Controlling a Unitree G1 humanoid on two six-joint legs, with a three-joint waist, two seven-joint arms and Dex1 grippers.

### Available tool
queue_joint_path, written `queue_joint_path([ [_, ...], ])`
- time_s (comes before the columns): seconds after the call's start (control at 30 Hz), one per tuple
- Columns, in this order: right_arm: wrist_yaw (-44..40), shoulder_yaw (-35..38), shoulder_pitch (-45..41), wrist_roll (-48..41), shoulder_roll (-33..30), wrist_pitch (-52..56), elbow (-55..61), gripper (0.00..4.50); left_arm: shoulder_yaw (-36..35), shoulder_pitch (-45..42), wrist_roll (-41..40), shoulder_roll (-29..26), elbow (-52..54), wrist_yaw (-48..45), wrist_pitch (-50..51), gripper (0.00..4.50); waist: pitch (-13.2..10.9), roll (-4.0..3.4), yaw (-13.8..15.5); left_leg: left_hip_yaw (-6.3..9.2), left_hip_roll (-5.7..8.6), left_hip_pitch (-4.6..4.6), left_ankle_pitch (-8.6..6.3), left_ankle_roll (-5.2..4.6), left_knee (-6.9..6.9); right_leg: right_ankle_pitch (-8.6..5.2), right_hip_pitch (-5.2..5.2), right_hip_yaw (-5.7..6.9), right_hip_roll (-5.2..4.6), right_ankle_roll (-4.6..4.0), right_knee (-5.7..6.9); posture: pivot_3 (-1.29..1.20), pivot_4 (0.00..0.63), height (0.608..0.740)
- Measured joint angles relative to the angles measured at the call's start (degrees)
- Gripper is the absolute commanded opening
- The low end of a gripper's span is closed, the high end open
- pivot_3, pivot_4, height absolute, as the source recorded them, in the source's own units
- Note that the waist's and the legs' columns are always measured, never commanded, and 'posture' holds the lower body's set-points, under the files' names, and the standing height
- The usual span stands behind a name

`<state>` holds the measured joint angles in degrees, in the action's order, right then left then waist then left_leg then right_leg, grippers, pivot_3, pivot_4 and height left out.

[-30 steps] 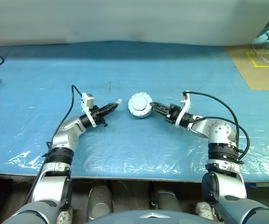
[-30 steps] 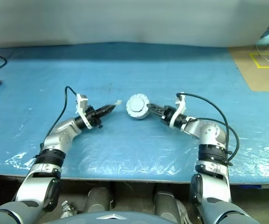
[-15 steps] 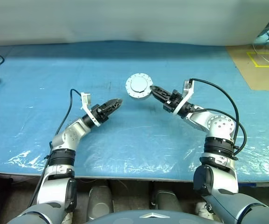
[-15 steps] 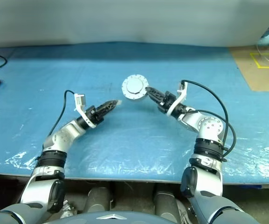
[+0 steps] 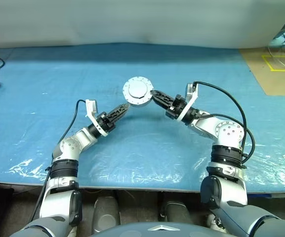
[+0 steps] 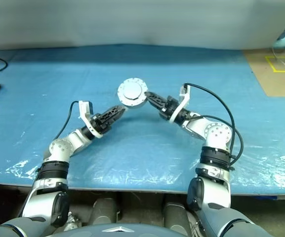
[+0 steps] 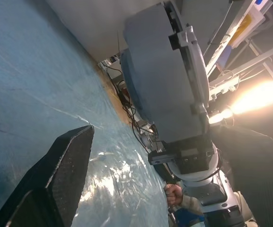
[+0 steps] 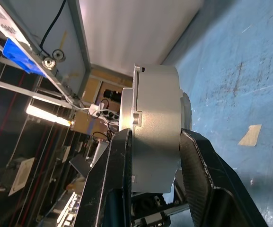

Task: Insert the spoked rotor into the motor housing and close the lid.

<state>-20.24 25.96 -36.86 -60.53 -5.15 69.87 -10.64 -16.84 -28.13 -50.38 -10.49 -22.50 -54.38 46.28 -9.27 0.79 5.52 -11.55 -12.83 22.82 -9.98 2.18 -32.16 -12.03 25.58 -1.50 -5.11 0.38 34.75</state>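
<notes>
**A:** While the right gripper (image 5: 154, 95) has the housing (image 5: 138, 92) clamped by its edge, where would you say the job stands?

**B:** Judging from the head views, the housing is lifted off the blue sheet (image 5: 182, 64), flat face turned up at the camera, lid (image 8: 128, 127) seemingly shut against the body. The rotor I cannot make out anywhere, so I take it to be inside, though that is a guess.

**A:** And the left gripper (image 5: 124, 108)?

**B:** Jaws apart, tips just below and left of the housing, close to its rim, holding nothing. One dark finger (image 7: 63, 175) rises beside the housing in the left wrist view.

**A:** How to do this step well?

**B:** Keep the right grip square across the thickness, as the right wrist view shows it, one finger on each face. If the lid needs seating, bring the left fingers onto the rim opposite the right ones and press evenly, without twisting. Check the seam all round.

**A:** Any brand or writing?

**B:** None readable on the housing. A small scrap of tape (image 8: 250, 134) lies on the sheet near it, blank.
</notes>
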Motion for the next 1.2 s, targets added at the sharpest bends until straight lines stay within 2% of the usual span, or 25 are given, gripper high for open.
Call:
queue_joint_path([
  [0.37,-0.1,-4.9,2.9,-0.3,-0.2,0.7,2.8,1.09,-2.1,-0.6,-2.6,2.0,0.0,2.2,1.8,4.46,0.0,0.0,0.0,0.08,0.02,0.06,0.0,0.0,-0.06,0.03,-0.01,0.0,0.0,0.05,0.02,0.0,0.15,0.74],
  [0.67,-0.3,-8.3,4.2,-0.3,-0.3,0.8,5.0,1.09,-0.9,1.0,-2.7,2.4,1.5,-0.8,2.2,4.46,0.0,0.01,0.0,0.13,0.03,0.05,0.01,0.0,-0.1,0.03,-0.06,0.0,0.0,0.06,0.03,0.0,0.15,0.74],
  [0.77,-0.6,-8.9,4.2,-0.3,-0.3,0.8,5.1,1.09,-0.9,1.6,-3.0,2.5,1.8,-1.4,2.3,3.88,0.0,0.01,0.0,0.16,0.03,0.05,0.01,0.0,-0.12,0.03,-0.07,0.0,0.0,0.06,0.05,0.0,0.15,0.74],
  [0.87,-1.4,-9.0,4.2,-0.5,-0.3,0.5,5.1,1.09,-1.6,1.7,-3.8,2.8,1.5,-0.9,2.2,2.91,0.0,0.01,0.0,0.19,0.03,0.05,0.01,0.0,-0.16,0.03,-0.12,0.0,0.0,0.06,0.05,0.0,0.15,0.74],
  [0.9,-1.6,-9.0,4.2,-0.5,-0.3,0.2,5.1,1.09,-1.8,1.8,-4.3,3.1,1.3,-0.9,2.3,2.73,0.0,0.01,0.0,0.2,0.04,0.05,0.01,0.0,-0.17,0.03,-0.14,0.0,0.0,0.06,0.05,0.0,0.15,0.74],
  [1.2,-1.7,-9.4,4.2,-0.1,-0.8,-1.2,4.9,1.09,-1.8,0.4,-4.7,3.7,-1.6,-0.6,1.6,2.71,0.0,0.01,0.0,0.34,0.05,0.03,0.01,0.0,-0.29,0.04,-0.29,0.0,-0.01,0.06,0.07,0.0,0.15,0.74],
])
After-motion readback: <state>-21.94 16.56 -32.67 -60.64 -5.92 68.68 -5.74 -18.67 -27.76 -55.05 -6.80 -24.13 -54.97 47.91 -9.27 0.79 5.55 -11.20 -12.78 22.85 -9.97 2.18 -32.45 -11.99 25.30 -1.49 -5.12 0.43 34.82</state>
